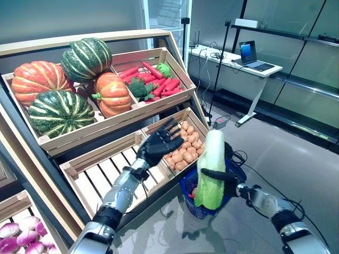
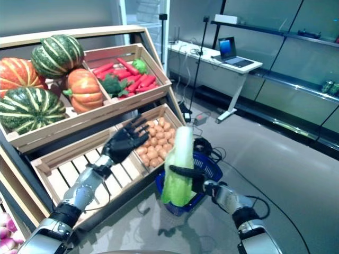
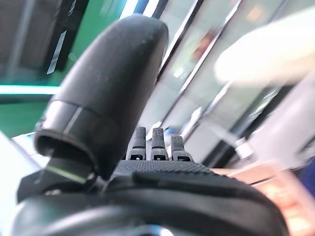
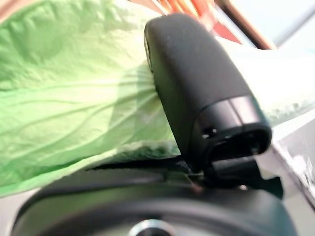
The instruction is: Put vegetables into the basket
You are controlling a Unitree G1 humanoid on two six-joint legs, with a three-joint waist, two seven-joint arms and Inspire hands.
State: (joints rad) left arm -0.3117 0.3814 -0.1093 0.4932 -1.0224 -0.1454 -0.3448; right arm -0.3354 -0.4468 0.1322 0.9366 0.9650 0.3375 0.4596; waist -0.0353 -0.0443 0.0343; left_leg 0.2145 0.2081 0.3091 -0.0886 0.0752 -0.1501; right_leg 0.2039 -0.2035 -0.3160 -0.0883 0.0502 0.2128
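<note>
One veg in play: a napa cabbage (image 1: 210,172), held upright w/ leafy end down, pale stalk end up, right over the blue basket (image 1: 233,170) on the floor by the display stand (image 1: 79,135). Right hand (image 1: 229,180) is curled round its middle, thumb across the front; upright hold prob so it drops straight into the narrow basket. Something reddish already sits in the basket. Left hand (image 1: 159,144) has fingers spread, carrying nothing, above the potato crate (image 1: 195,120), prob clear of the drop. Pumpkins (image 1: 63,84) and chillies (image 1: 159,82) sit in upper crates, untouched.
</note>
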